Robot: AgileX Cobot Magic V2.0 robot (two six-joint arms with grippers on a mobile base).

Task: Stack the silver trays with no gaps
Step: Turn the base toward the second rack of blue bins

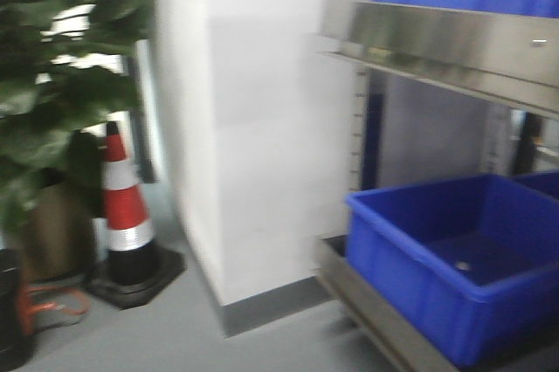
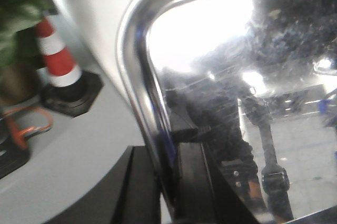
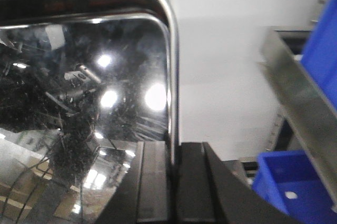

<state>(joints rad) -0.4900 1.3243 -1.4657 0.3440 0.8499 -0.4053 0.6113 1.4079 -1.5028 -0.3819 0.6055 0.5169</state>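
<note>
Two pincers each clamp a rim. The left pincer (image 2: pixel 164 169) pinches the left edge of a silver tray (image 2: pixel 237 50) held above the floor (image 2: pixel 79 145), a traffic cone (image 2: pixel 57 56) behind. The right pincer (image 3: pixel 172 153) pinches the right edge of a silver tray (image 3: pixel 95 77), a blue bin (image 3: pixel 295 192) beyond; whether it is the same tray is unclear.

Glossy SS tray (image 3: pixel 79 77), plastic bin (image 1: pixel 410 276)
</note>
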